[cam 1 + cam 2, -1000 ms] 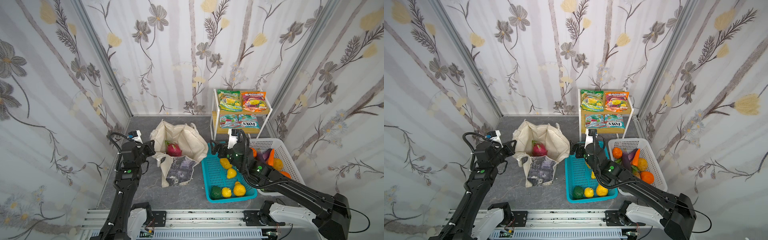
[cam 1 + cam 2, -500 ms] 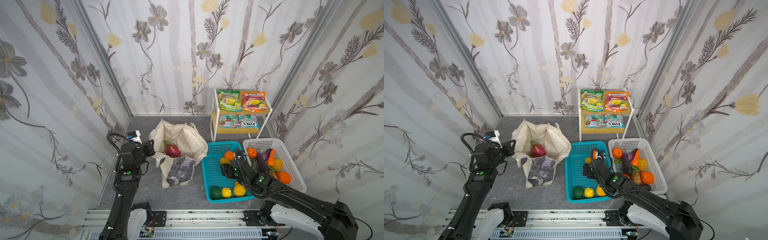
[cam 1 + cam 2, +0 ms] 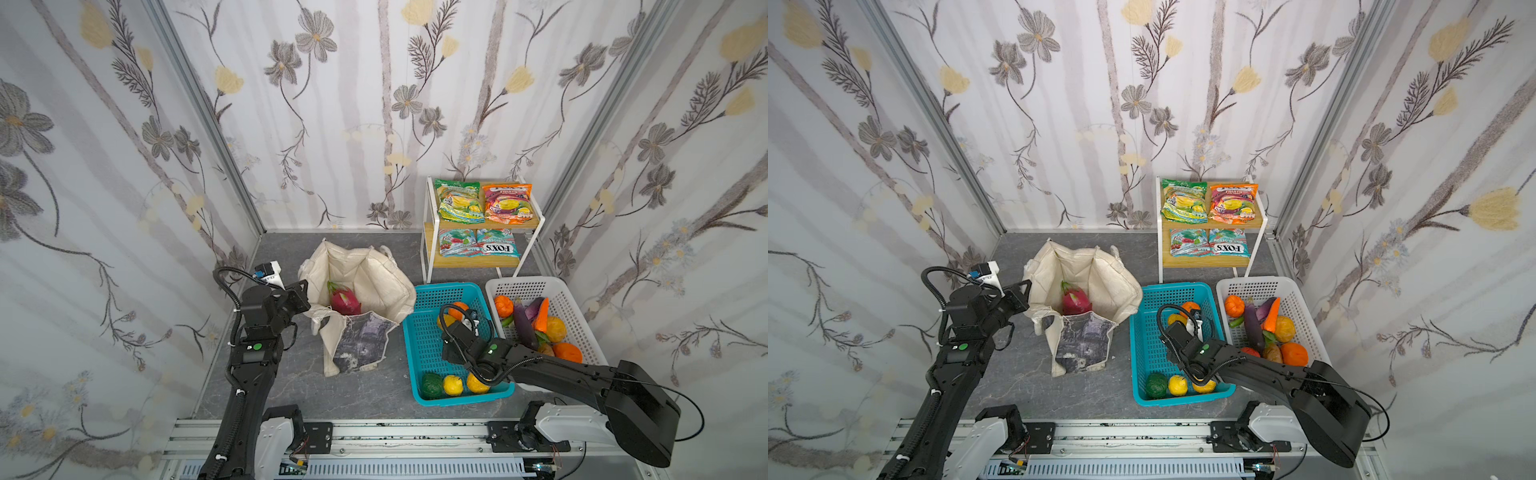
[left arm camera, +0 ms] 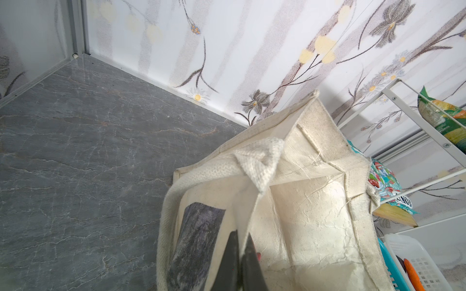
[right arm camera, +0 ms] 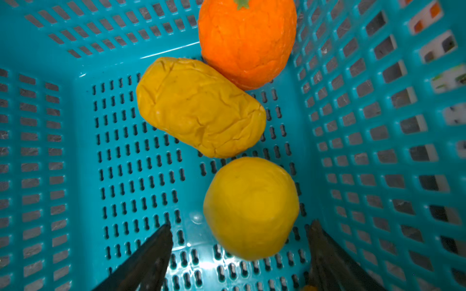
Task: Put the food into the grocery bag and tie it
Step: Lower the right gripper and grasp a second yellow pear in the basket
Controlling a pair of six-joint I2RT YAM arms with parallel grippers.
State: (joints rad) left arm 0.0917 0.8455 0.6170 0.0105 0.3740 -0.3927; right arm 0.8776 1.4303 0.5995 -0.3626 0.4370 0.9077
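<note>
The cream grocery bag [image 3: 365, 274] [image 3: 1096, 270] stands open on the grey floor with a pink dragon fruit [image 3: 345, 301] inside. My left gripper [image 4: 241, 235] [image 3: 305, 291] is shut on the bag's near-left rim cloth [image 4: 252, 201] and holds it up. My right gripper [image 5: 240, 225] [image 3: 457, 322] is down inside the teal basket [image 3: 419, 299], open. Its fingers [image 5: 161, 241] stand on either side of a round yellow fruit [image 5: 251, 209] without touching it. Beyond that fruit lie a crumpled yellow fruit [image 5: 199, 108] and an orange one [image 5: 247, 40].
The teal basket's near end holds a green, a yellow and an orange fruit [image 3: 452, 384]. A white basket [image 3: 573, 307] of vegetables stands right of it. A white-framed shelf [image 3: 428, 232] at the back carries several snack packets [image 3: 482, 203]. Walls close in on three sides.
My right arm has drawn back from the basket's far-left corner near the bag and dropped low into the teal basket, its jaws narrowing a little. The left arm has stayed put on the bag.
</note>
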